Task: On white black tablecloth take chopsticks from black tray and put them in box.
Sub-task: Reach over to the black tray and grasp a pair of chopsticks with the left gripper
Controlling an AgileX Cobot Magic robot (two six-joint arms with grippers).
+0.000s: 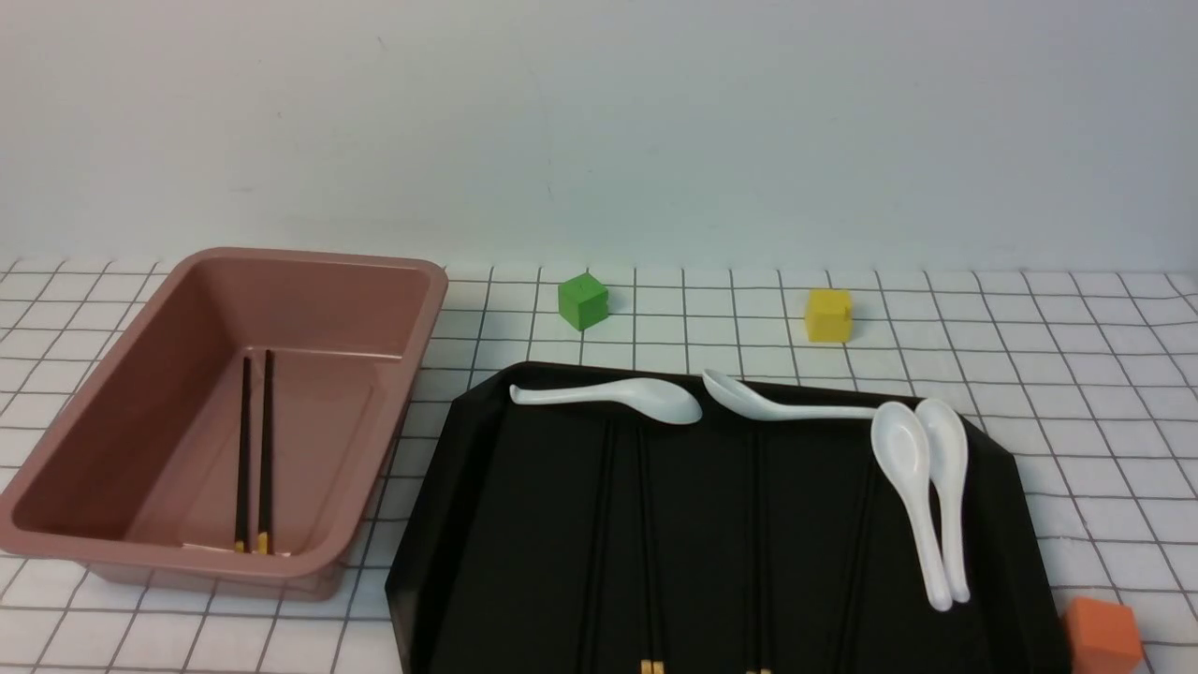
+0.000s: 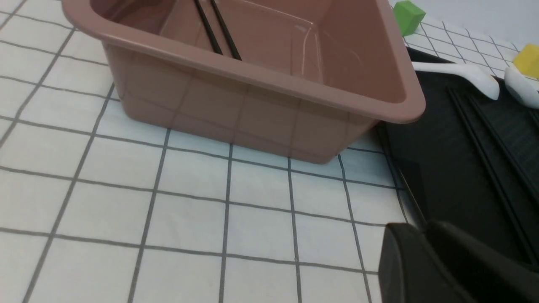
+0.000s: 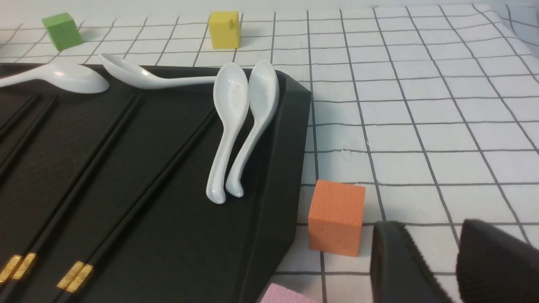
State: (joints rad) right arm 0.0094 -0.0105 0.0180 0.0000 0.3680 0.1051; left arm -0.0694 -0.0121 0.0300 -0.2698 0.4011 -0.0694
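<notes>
Already one pair of chopsticks (image 1: 255, 440) lies inside the box (image 1: 309, 255), flat on its floor, pointing from 12 to 6 o'clock with the gold ends at 6. The box stands on the checked tablecloth (image 1: 1076, 393), at 9 o'clock from the black tray (image 1: 487, 524) and just beside it. More chopstick pairs (image 1: 646, 562) lie on the tray, also running from 12 to 6 o'clock. Four white spoons share the tray: two (image 1: 608, 398) along its 12 o'clock edge and two (image 1: 922, 496) side by side at 2 o'clock. On the cloth a green cube (image 1: 583, 301) sits at 11 o'clock from the tray, a yellow cube (image 1: 829, 315) at 1 o'clock, and an orange cube (image 1: 1103, 637) at 4 o'clock, near the tray's corner.

The left gripper (image 2: 425, 235) hangs over the cloth at the tray's 9 o'clock edge, near the box. Its fingers overlap in the view, so I cannot tell if they are parted. The right gripper (image 3: 433, 227) is above the cloth beside the orange cube, jaws apart and empty.
</notes>
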